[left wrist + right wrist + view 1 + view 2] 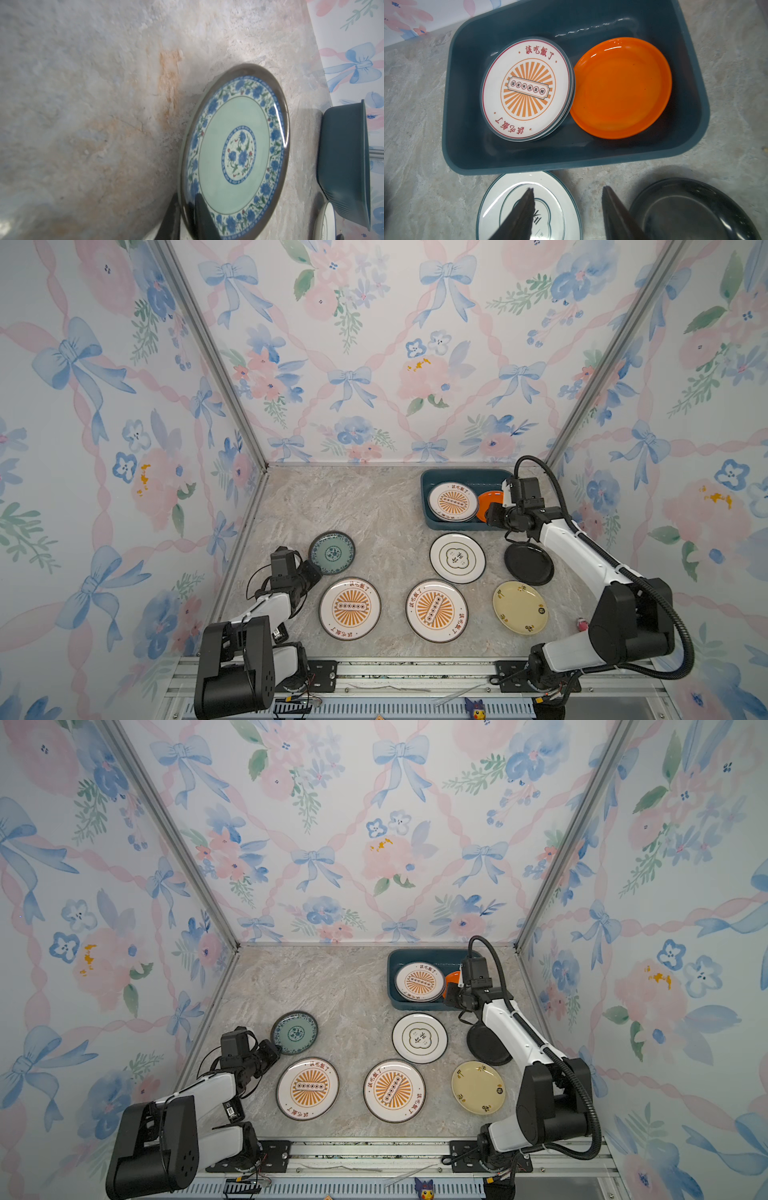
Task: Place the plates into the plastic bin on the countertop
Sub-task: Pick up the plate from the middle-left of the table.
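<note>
Left tool (186,205) grips the teal plate (234,153) (by the left edge of the desk (353,506)); right tool (568,189) is spread apart, empty.

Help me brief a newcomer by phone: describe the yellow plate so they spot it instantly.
On the countertop, find the front row of three plates. The yellow plate ends that row on the right, in front of the black plate. It alone is pale yellow with small dark rim marks; the sunburst plate beside it is white and orange.
</note>
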